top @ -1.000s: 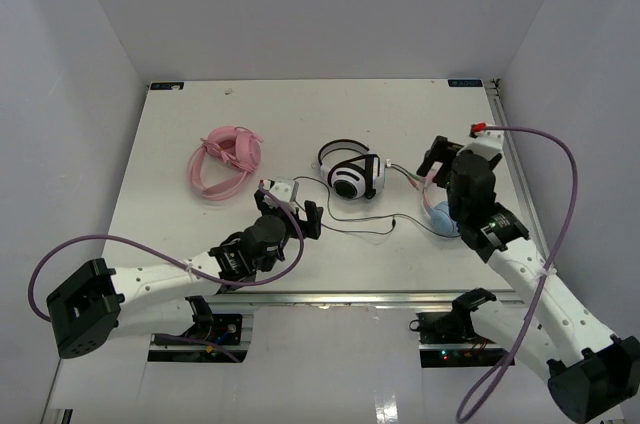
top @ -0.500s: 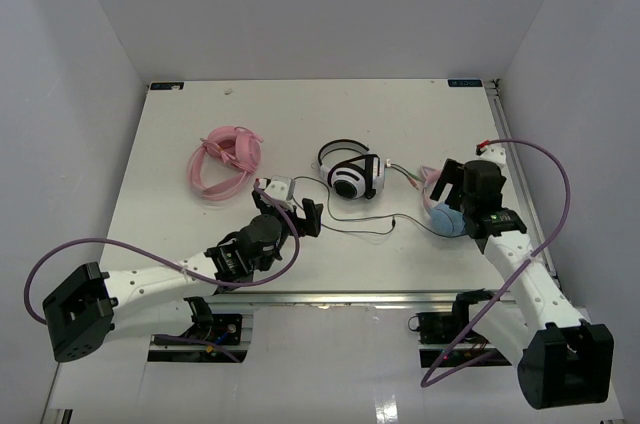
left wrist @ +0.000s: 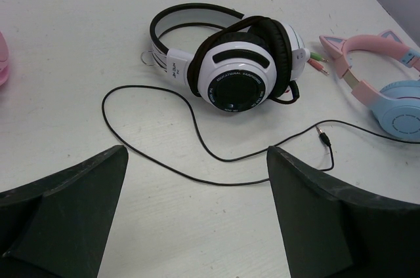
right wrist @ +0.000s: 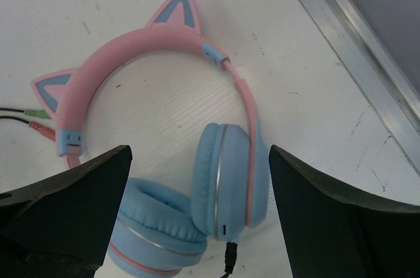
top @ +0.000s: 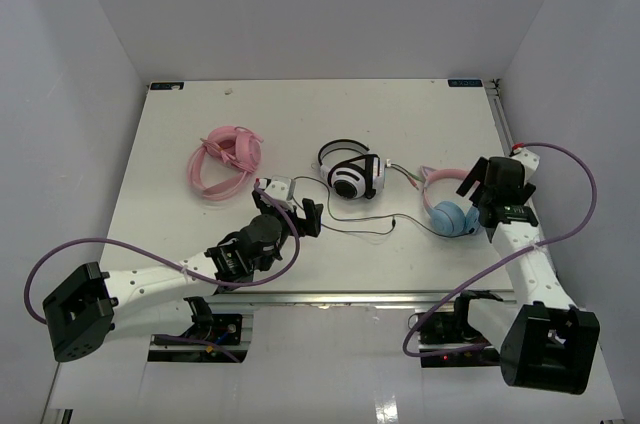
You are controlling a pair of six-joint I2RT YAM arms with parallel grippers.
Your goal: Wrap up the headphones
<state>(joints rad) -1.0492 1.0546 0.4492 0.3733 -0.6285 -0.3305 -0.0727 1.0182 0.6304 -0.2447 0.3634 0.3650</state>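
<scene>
The headphones (top: 452, 212) lie flat at the right of the surface (top: 300, 114), cups near, headband far. The right tool (top: 480, 187), released wide, hangs just right of them and is the nearer. Their cable (left wrist: 220, 158) runs left toward the left tool (top: 290, 209), also released.

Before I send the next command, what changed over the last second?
The right gripper swung rightward off the headphones, uncovering them; it is open and holds nothing. Unchanged: the left gripper, open near the cable, the white-and-black headset and the pink headset.
</scene>
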